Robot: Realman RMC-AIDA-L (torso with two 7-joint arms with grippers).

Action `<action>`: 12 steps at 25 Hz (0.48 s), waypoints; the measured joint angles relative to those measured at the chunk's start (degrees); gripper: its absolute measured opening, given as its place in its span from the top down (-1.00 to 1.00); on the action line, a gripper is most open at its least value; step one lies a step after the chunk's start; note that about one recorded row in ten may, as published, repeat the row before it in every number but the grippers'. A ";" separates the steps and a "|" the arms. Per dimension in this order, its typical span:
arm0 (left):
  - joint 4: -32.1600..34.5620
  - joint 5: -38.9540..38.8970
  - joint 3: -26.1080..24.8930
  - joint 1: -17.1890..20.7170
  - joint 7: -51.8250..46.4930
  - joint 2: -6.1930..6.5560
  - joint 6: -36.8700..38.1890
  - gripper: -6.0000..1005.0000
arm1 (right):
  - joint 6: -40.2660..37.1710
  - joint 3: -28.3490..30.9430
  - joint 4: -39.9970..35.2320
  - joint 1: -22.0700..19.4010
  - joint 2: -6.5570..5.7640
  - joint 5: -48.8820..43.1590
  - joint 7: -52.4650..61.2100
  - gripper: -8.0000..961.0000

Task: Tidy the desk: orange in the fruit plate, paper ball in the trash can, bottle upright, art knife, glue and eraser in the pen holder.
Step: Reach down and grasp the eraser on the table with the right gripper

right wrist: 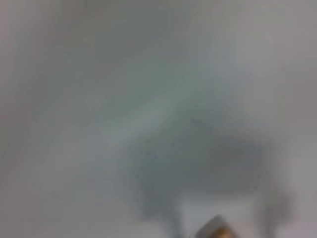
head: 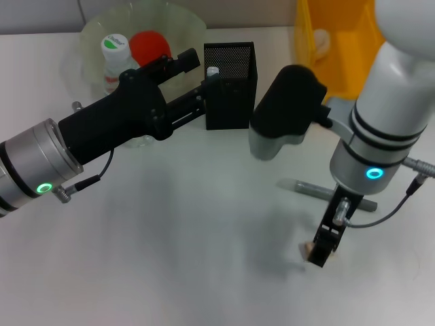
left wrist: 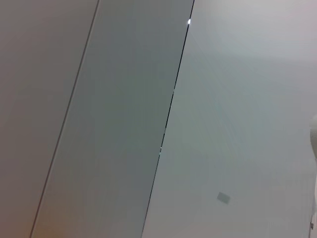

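Note:
My right gripper (head: 321,252) points down at the desk (head: 170,258) at front right, open just above the small beige eraser (head: 304,252), which also shows in the right wrist view (right wrist: 214,229). The grey glue stick (head: 309,188) lies on the desk just behind that arm. My left gripper (head: 204,85) reaches to the near left corner of the black mesh pen holder (head: 231,88); a pale tip (head: 213,70) sticks out of the holder there. The orange (head: 149,46) lies in the fruit plate (head: 183,24). The bottle (head: 115,58) stands upright beside it.
The yellow trash can (head: 346,47) stands at the back right, with a pale lump (head: 319,42) against its wall. My right arm's grey and black wrist camera hangs over the desk right of the pen holder. The left wrist view shows only wall panels.

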 joint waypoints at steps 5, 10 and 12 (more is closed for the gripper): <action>-0.20 0.00 0.00 0.00 0.43 0.00 -0.06 -0.30 | 0.33 -2.41 0.00 0.10 0.01 0.43 -0.56 -0.52; -0.67 -0.09 0.00 -0.21 0.65 0.00 -0.09 -0.30 | 1.65 -3.09 0.92 0.82 0.01 0.44 -1.33 -0.52; -0.74 -0.27 0.00 -0.33 0.70 0.00 -0.09 -0.30 | 1.89 -3.21 1.46 1.17 0.01 0.44 -1.42 -0.52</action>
